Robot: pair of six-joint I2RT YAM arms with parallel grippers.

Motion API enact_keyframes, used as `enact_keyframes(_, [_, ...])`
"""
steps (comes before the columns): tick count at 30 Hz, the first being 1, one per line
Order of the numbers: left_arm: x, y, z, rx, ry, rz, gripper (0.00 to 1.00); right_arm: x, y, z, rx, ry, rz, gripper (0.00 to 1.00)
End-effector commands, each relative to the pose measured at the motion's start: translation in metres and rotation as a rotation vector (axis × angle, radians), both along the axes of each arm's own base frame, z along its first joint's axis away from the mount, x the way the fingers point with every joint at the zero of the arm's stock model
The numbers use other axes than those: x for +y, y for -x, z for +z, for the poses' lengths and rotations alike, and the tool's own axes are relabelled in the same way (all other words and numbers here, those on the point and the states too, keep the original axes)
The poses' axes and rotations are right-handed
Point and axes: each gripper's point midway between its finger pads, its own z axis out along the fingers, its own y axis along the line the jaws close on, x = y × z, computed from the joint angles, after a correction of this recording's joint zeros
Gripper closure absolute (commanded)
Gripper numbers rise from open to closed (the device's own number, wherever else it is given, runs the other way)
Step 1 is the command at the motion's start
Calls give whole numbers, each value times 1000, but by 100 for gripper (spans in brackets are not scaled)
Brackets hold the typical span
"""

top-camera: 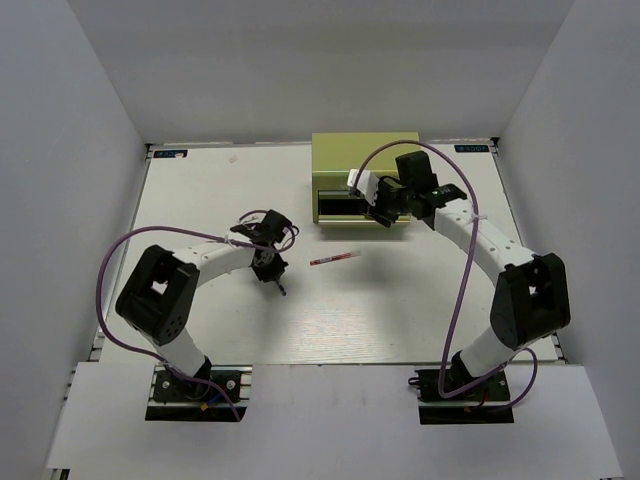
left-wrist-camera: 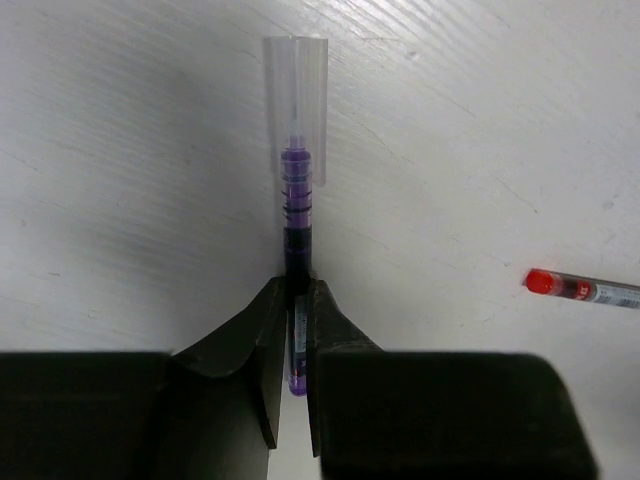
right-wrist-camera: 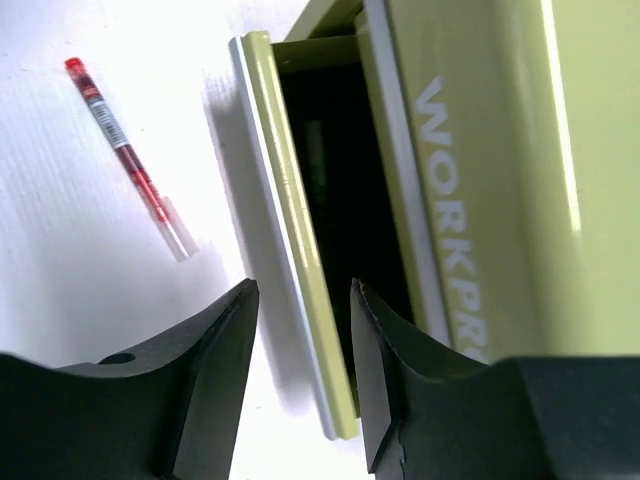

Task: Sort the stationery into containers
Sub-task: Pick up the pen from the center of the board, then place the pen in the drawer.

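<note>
purple pen (left-wrist-camera: 298, 215), pinched in left tool (left-wrist-camera: 297, 290)

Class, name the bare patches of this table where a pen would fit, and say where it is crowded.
Bare table lies far left, between back edge and left gripper, holding a purple pen. Another strip lies between the red pen and the near edge. Crowded: before the tool chest, right gripper at its open drawer.

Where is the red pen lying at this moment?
In the top view, the red pen lies on the table near the middle, just in front of the chest and to the right of the left gripper.
</note>
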Motion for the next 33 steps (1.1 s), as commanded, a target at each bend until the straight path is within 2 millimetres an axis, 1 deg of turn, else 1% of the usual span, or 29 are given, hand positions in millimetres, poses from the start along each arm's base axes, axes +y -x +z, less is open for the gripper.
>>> enact_keyframes(1, [-10, -6, 25, -71, 38, -72, 95, 3, 7, 13, -15, -56, 2, 52])
enact_keyframes(2, [-16, -11, 40, -120, 54, -110, 98, 0, 8, 15, -14, -62, -5, 50])
enact_keyframes(3, [-17, -13, 48, -147, 62, -124, 99, 1, 8, 17, -17, -70, -8, 49])
enact_keyframes(4, [-20, -19, 57, -187, 75, -142, 100, 0, 11, 15, -10, -70, -6, 49])
enact_keyframes(5, [-26, -25, 78, -250, 106, -169, 100, -1, 10, 17, -9, -83, -22, 47])
enact_keyframes(6, [-28, -28, 87, -287, 101, -230, 100, -2, 12, 17, -8, -87, -23, 46])
enact_keyframes(7, [-34, -37, 103, -362, 124, -266, 100, -3, 13, 16, -2, -91, -25, 46])
enact_keyframes(8, [-42, -40, 116, -416, 139, -318, 100, -5, 12, 19, -9, -101, -35, 46])
enact_keyframes(9, [-48, -42, 135, -488, 142, -412, 100, -8, 12, 17, -2, -105, -44, 46])
enact_keyframes(10, [-55, -49, 148, -565, 157, -462, 100, -9, 13, 16, 3, -108, -49, 46])
enact_keyframes(11, [-59, -50, 149, -593, 150, -524, 100, -9, 13, 17, 7, -116, -56, 46])
enact_keyframes(12, [-65, -50, 159, -649, 125, -646, 100, -12, 12, 18, 11, -121, -64, 48])
enact_keyframes(13, [-70, -52, 165, -686, 118, -705, 100, -12, 12, 20, 16, -126, -66, 57])
enact_keyframes(14, [-78, -56, 177, -753, 123, -762, 100, -14, 12, 21, 18, -127, -68, 62])
enact_keyframes(15, [-85, -55, 182, -798, 103, -872, 100, -17, 17, 17, 48, -121, -69, 70])
enact_keyframes(16, [-92, -59, 185, -843, 92, -928, 100, -19, 17, 19, 46, -125, -67, 86])
enact_keyframes(17, [-97, -59, 185, -862, 89, -988, 100, -22, 18, 21, 47, -130, -72, 92])
enact_keyframes(18, [-101, -66, 197, -912, 46, -1039, 100, -22, 21, 24, 40, -133, -68, 98])
enact_keyframes(19, [-105, -70, 198, -931, 30, -1074, 100, -27, 22, 19, 51, -133, -77, 100])
enact_keyframes(20, [-113, -72, 193, -934, 33, -1133, 100, -29, 24, 23, 38, -138, -78, 100])
enact_keyframes(21, [-120, -78, 203, -982, 1, -1196, 100, -33, 24, 25, 28, -143, -87, 100])
enact_keyframes(23, [-135, -80, 206, -1028, 13, -1295, 100, -35, 27, 23, 31, -146, -91, 100])
enact_keyframes(25, [-147, -88, 202, -1047, -1, -1381, 100, -41, 26, 26, 18, -148, -108, 100])
enact_keyframes(26, [-153, -92, 209, -1076, -1, -1399, 100, -43, 26, 25, 20, -149, -116, 100])
enact_keyframes(27, [-158, -97, 198, -1057, 0, -1419, 100, -46, 26, 28, 13, -152, -122, 100])
enact_keyframes(30, [-168, -104, 197, -1089, -23, -1497, 100, -51, 27, 29, 6, -158, -136, 100])
enact_keyframes(31, [-168, -107, 190, -1086, -46, -1521, 100, -53, 26, 30, 3, -161, -141, 100])
enact_keyframes(33, [-174, -115, 185, -1083, -55, -1531, 100, -56, 26, 30, 2, -164, -148, 100])
